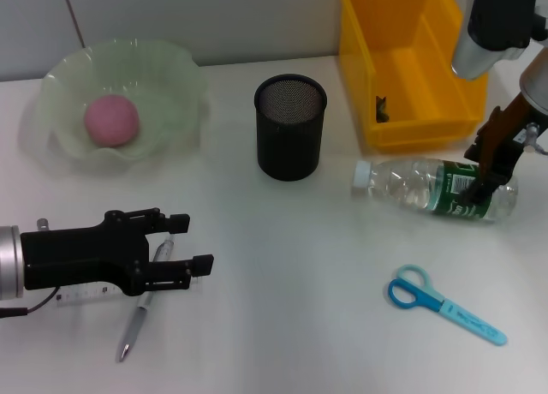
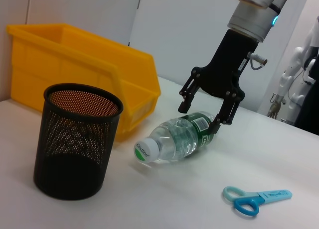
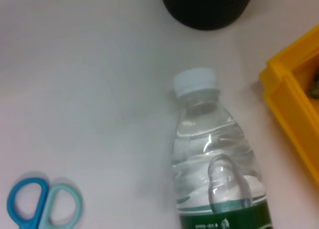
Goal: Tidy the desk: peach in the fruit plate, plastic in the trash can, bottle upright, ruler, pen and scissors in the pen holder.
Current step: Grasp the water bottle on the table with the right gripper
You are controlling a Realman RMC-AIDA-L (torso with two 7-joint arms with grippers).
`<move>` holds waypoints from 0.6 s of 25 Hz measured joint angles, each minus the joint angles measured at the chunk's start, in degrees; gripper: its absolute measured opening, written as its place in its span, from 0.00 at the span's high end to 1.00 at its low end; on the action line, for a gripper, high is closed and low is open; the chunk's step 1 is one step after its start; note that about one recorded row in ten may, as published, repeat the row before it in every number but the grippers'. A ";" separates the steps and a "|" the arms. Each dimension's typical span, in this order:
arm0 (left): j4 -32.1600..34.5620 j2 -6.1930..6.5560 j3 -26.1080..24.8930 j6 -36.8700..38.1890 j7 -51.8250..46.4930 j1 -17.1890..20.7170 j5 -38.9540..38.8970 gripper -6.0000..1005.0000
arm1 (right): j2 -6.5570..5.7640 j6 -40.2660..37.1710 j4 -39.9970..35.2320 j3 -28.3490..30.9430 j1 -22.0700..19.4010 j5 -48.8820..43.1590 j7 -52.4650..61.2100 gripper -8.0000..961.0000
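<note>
Over on the right, right pincer (image 1: 484,176), fingers spread wide. Standing astride the clear plastic water bottle (image 1: 432,188), one black finger on each side of its green label end. Cannot tell if the fingers touch it. Bottle lying flat on the white table (image 1: 291,265), white cap pointing away from this pincer, toward the black mesh pen holder (image 1: 291,128). Just beside the pincer, at the back of the table, the big yellow plastic bin (image 1: 411,60) with a small dark bit inside. Near the pincer, on the side closer to the robot, the blue plastic scissors (image 1: 445,304), lying flat with the round handles toward the middle of the table.

Down on the left, left pincer (image 1: 193,240), fingers spread apart too, holding nothing. Hanging low over the silver pen (image 1: 141,313), with the pen's top end right between the two fingers and its tip sticking out toward the robot. Tucked partly under the pincer's black body, the clear flat ruler (image 1: 86,295), lying beside the pen.

Well away from the left pincer, at the back of the table, the wavy pale green fruit plate (image 1: 180,60) with the round pink peach (image 1: 111,120) sitting inside. Pen holder standing upright between the plate and the yellow bin, out past the left pincer's fingertips.
</note>
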 joint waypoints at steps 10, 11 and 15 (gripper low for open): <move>0.00 0.00 0.00 0.01 0.00 0.00 0.00 0.27 | 1.20 1.83 1.12 -0.13 0.01 -0.97 -0.76 0.17; 0.00 0.00 0.00 0.01 0.00 0.00 0.00 0.27 | 1.59 2.22 1.43 -0.23 -0.03 -1.54 -0.82 0.17; 0.00 0.00 0.00 0.01 0.00 -0.06 0.00 0.27 | 2.08 3.16 2.20 -0.69 -0.08 -2.29 -0.83 0.17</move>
